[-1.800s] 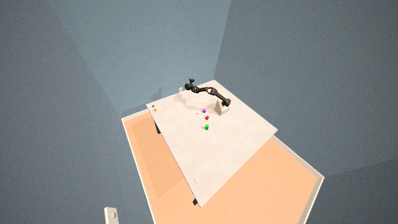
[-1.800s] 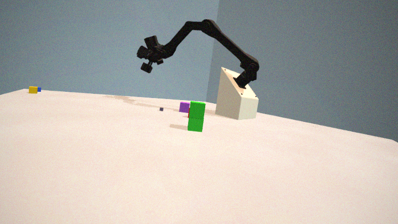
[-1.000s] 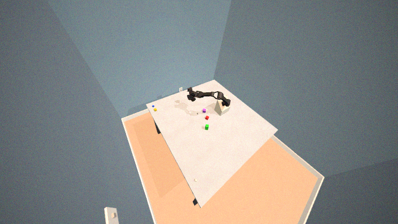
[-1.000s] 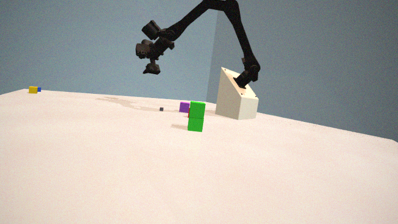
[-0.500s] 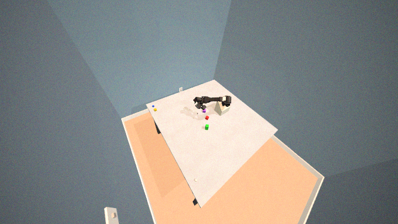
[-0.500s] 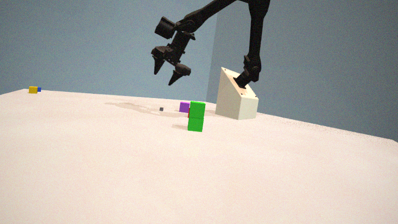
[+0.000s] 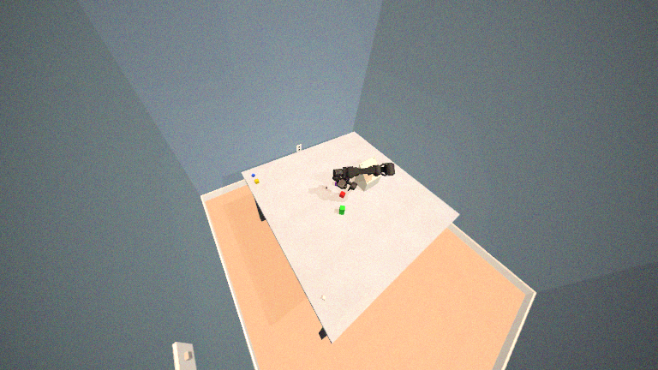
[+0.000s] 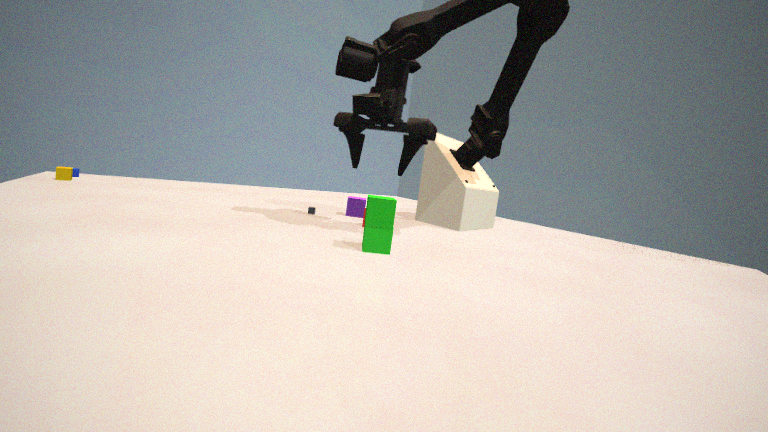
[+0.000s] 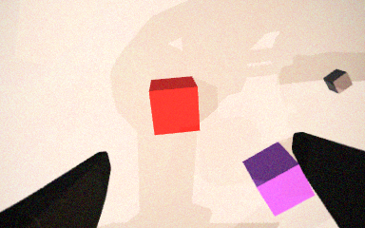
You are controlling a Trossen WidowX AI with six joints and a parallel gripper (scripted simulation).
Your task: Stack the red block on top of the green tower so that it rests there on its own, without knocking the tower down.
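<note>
The red block (image 7: 342, 194) (image 8: 364, 218) (image 9: 176, 110) lies on the table; in the exterior view the tower hides most of it. The green tower (image 7: 342, 210) (image 8: 378, 224) is two green blocks, one on the other, standing upright. It is not in the wrist view. My gripper (image 8: 377, 171) (image 9: 201, 150) is open and empty, pointing down, well above the table. In the wrist view the red block shows between and beyond the two fingertips, nearer the left one in height above them.
A purple block (image 8: 355, 206) (image 9: 278, 179) lies close to the red block, by the right finger in the wrist view. A small dark cube (image 8: 311, 210) (image 9: 337, 81) lies farther off. A yellow block (image 7: 256, 181) (image 8: 64, 173) and a blue one (image 7: 253, 176) (image 8: 75, 172) are at the far left corner.
</note>
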